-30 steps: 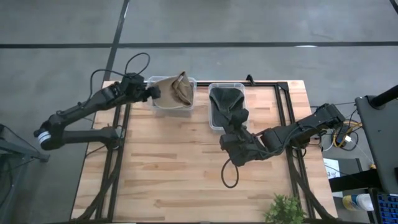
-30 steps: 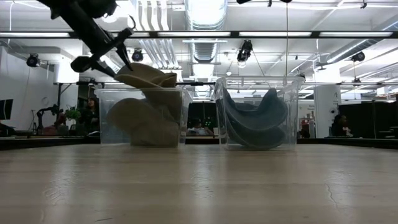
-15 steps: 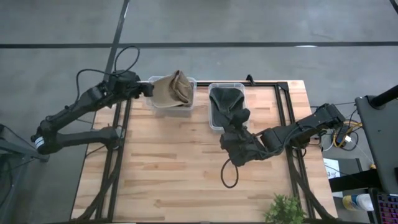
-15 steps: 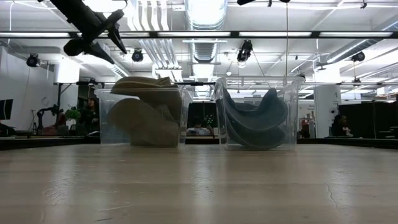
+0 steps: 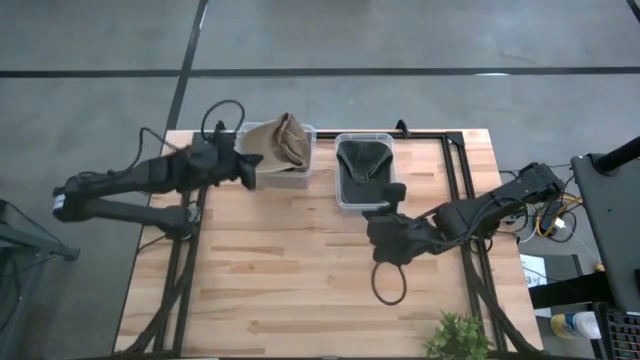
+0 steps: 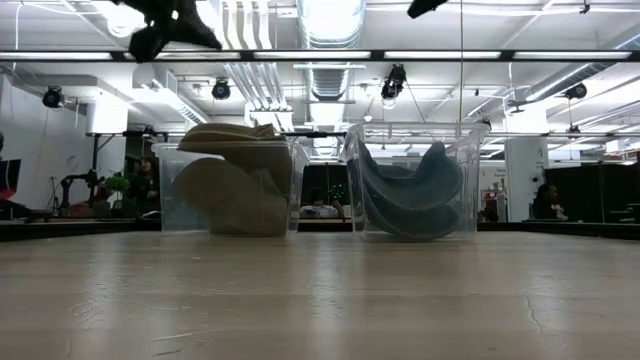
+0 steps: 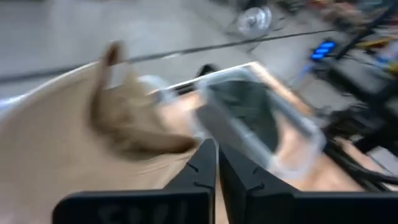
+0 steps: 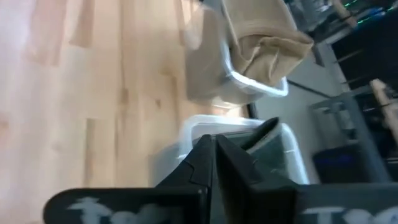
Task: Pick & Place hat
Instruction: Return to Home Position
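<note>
A tan hat (image 5: 278, 143) lies crumpled in a clear bin (image 5: 309, 131) at the table's far side, its top edge rising above the rim (image 6: 232, 133). A dark hat (image 5: 363, 160) lies folded in a second clear bin (image 5: 340, 196) to its right. My left gripper (image 5: 252, 172) hovers shut just off the near left corner of the tan hat's bin, high above the table (image 6: 165, 20). My right gripper (image 5: 387, 196) is shut above the near right corner of the dark hat's bin. Both wrist views show the fingers together (image 7: 217, 158) (image 8: 214, 149) with nothing between them.
A black cable loop (image 5: 388, 285) hangs from my right arm above the wooden table. A small green plant (image 5: 460, 337) stands at the near right corner. Black frame rails run along the table's left and right sides. The near half of the tabletop (image 5: 270, 290) holds nothing else.
My left gripper has drawn away from the tan hat, swung toward the near edge, risen and shut. The tan hat's raised top has sunk back onto the bin. My right gripper has rolled about its own line and shifted slightly away from the dark hat's bin.
</note>
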